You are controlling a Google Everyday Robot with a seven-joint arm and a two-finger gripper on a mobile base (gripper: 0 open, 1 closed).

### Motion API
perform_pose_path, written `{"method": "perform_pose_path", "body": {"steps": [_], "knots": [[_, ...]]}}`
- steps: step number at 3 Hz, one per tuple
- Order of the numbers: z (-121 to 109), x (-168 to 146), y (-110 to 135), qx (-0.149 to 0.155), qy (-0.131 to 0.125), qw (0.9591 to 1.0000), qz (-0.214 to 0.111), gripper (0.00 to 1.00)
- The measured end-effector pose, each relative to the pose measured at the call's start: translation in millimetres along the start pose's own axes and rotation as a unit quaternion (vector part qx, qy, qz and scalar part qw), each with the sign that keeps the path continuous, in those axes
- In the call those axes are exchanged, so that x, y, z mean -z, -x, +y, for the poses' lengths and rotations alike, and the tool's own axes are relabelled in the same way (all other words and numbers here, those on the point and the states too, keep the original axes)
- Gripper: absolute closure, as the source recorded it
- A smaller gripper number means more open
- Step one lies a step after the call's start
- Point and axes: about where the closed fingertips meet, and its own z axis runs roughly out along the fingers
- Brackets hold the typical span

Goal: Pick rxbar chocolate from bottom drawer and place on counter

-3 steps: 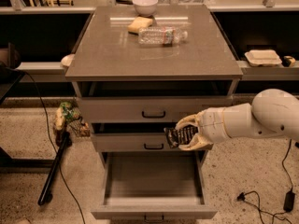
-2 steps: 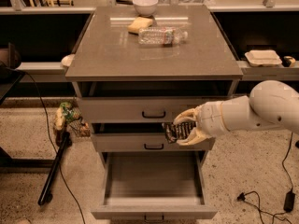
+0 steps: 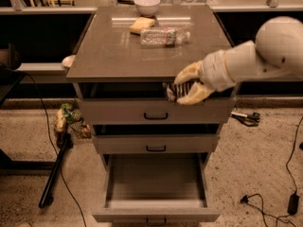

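My gripper (image 3: pixel 182 88) is shut on the rxbar chocolate (image 3: pixel 173 91), a small black bar held between the pale fingers (image 3: pixel 188 72). It hangs in front of the gap just under the counter's front edge, above the top drawer front. The counter (image 3: pixel 113 56) is a broad grey-brown slab. The bottom drawer (image 3: pixel 156 186) is pulled out, its grey tray bare, with a small dark handle at the front. My white arm (image 3: pixel 265 51) reaches in from the right.
On the counter's far side lie a clear plastic bottle (image 3: pixel 163 35), a yellow sponge-like block (image 3: pixel 142 25) and a white bowl (image 3: pixel 147 4). Two shut drawers (image 3: pixel 156 144) sit above the open one. A black pole (image 3: pixel 54 171) and cables lie on the floor.
My gripper has risen with the bar from the middle drawer's height to just below the counter's front edge. The view has not moved.
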Motion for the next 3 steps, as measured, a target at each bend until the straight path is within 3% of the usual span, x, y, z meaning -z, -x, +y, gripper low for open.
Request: {"method": "perform_pose_path", "body": {"steps": [1,3], "knots": [[-57,2,1,-0.016,-0.021,0.9997,-0.001,1.00],[-141,-33,-7,-0.042,-0.071,0.9959,-0.038,1.00]]}}
